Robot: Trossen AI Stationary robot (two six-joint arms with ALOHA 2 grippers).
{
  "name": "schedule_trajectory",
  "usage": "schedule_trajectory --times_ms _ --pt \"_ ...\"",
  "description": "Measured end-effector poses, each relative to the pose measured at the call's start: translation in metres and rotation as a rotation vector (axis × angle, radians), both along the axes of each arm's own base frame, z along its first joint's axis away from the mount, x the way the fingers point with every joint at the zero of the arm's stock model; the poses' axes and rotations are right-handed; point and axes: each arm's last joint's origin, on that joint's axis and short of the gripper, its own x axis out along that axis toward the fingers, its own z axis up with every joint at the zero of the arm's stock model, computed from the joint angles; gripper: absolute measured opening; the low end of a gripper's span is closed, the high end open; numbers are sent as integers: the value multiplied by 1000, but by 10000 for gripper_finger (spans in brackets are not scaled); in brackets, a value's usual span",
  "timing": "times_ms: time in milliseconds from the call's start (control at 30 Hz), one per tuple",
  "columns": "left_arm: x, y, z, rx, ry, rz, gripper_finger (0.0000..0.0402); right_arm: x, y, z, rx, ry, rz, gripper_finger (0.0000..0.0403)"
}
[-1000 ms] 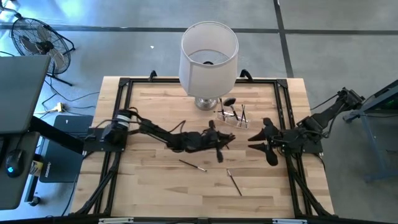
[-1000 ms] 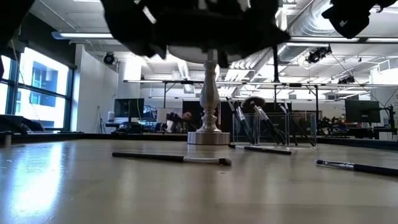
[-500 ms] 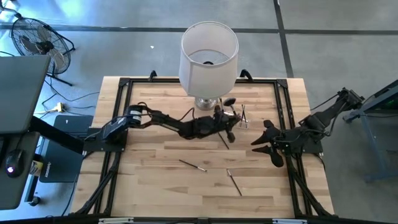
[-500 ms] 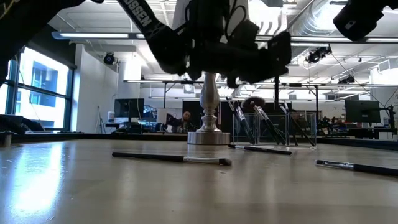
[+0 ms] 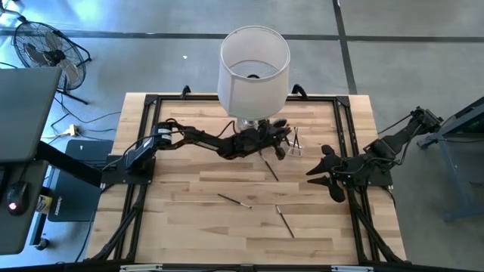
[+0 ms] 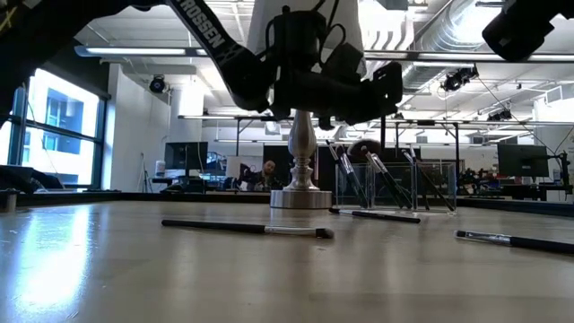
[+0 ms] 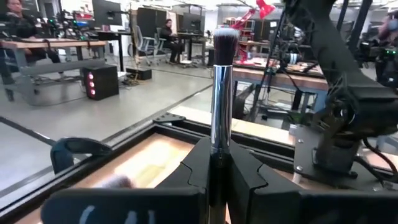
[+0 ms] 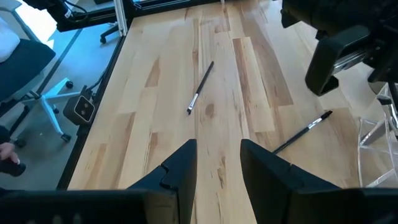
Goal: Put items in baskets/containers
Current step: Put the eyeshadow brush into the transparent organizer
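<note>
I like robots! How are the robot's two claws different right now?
The left gripper is shut on a silver-handled brush; the right gripper is open and holds nothing. The left gripper reaches out beside the clear holder; the right gripper waits back at the table's right edge. Both are dark two-finger claws.

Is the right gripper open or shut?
Open. In its wrist view the right gripper shows a clear gap between both fingers, with nothing held.
</note>
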Motion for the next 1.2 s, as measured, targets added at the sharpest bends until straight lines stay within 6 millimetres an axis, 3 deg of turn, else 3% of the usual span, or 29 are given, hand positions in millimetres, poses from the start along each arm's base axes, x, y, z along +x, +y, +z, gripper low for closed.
schedule_trajectory --times_ms 933,1200 --pt "0 4 -3 -11 30 -1 50 1 -1 1 -4 -22 -37 118" --pt "2 -31 18 45 -4 -14 50 2 -1 3 -6 -46 -57 119"
